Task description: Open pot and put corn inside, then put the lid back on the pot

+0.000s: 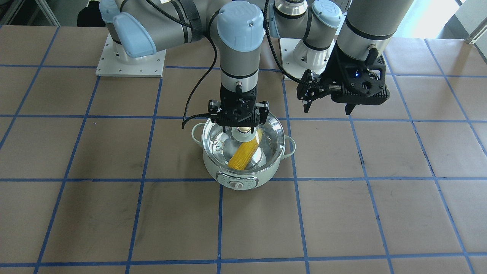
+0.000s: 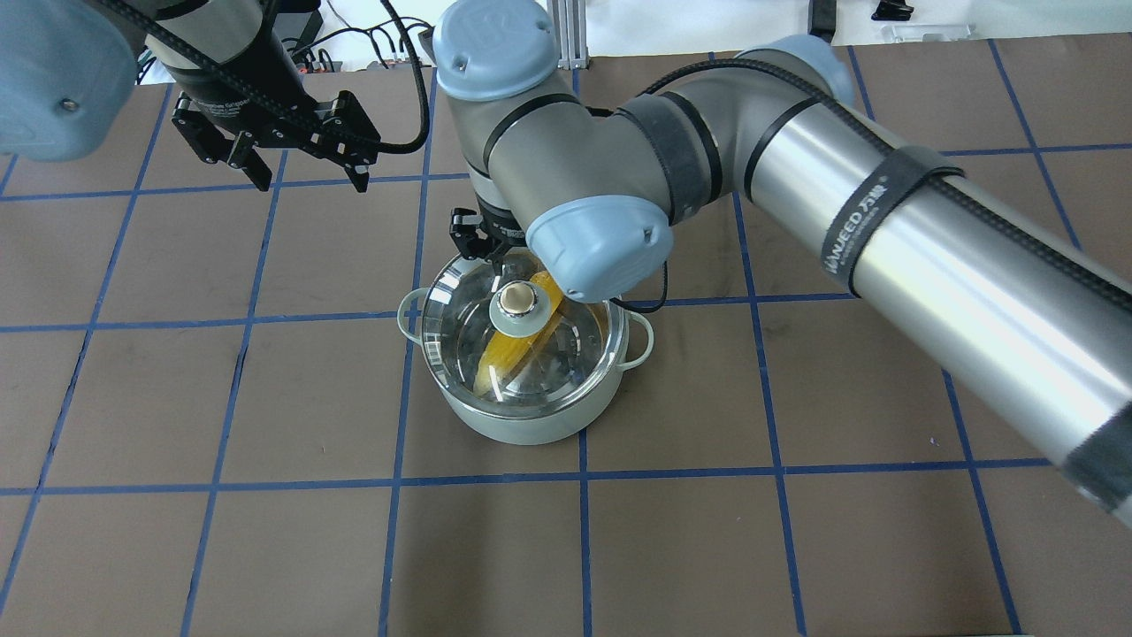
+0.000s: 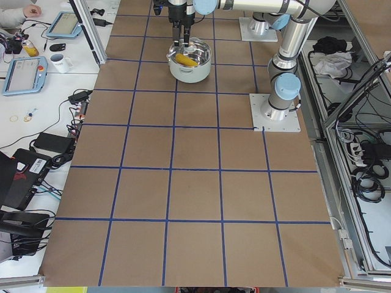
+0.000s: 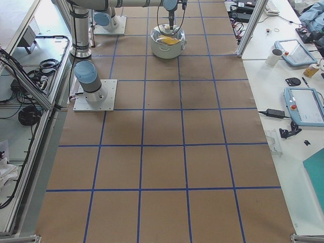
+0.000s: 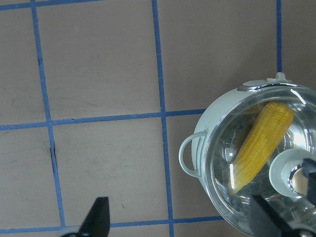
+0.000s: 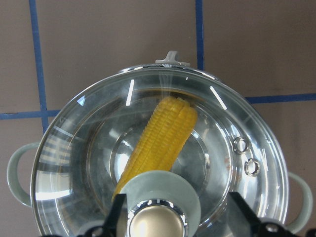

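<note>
The pale mint-green pot (image 1: pixel 213 167) stands at the table's middle, its dial toward the front-facing camera. The yellow corn (image 1: pixel 243 156) lies slanted inside it and shows through the glass in the right wrist view (image 6: pixel 163 138). The clear glass lid (image 2: pixel 460 336) sits on the pot's rim, with its beige knob (image 2: pixel 517 301) upright. My right gripper (image 1: pixel 239 120) hangs straight over the knob, open, with a finger (image 6: pixel 116 215) on each side and a gap to the knob. My left gripper (image 2: pixel 313 186) is open and empty, raised above the table away from the pot.
The table is brown paper with a blue tape grid. The two arm base plates (image 1: pixel 129 61) stand behind the pot. The right arm's long links (image 2: pixel 884 221) stretch across above the table. Side benches hold tablets and a mug (image 3: pixel 60 61).
</note>
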You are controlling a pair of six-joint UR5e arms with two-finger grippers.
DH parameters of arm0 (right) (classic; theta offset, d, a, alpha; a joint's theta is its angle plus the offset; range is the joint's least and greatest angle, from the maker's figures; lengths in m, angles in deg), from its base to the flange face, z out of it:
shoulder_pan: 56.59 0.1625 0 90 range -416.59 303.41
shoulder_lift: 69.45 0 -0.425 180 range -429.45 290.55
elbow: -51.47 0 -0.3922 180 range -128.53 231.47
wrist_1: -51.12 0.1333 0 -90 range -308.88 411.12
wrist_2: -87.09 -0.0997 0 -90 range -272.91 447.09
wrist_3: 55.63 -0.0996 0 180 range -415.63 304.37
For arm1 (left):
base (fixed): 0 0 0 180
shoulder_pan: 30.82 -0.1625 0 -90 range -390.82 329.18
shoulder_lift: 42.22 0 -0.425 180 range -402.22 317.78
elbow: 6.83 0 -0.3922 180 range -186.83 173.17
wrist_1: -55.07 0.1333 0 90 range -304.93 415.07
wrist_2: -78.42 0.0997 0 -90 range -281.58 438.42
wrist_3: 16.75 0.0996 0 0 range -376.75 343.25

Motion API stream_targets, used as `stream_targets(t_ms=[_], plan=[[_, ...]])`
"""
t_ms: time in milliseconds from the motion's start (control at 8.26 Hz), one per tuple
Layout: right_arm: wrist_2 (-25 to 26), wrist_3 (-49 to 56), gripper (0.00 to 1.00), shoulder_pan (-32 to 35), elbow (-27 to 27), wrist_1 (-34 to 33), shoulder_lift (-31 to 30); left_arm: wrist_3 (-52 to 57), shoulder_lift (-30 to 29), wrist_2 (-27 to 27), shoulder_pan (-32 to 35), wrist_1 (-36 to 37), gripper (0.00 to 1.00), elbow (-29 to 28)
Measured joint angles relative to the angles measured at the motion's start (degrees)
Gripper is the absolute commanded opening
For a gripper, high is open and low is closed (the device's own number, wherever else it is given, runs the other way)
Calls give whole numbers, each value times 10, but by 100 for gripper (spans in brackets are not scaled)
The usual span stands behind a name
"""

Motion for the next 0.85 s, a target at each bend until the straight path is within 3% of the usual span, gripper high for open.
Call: stream_targets(t_ms=[363,847], plan=[[3,74,100,-69,0,77,-91,-1,2,0,1,2,100,8],[2,193,100,-219,-2,167,-173,-2,4,0,4,1,100,8]])
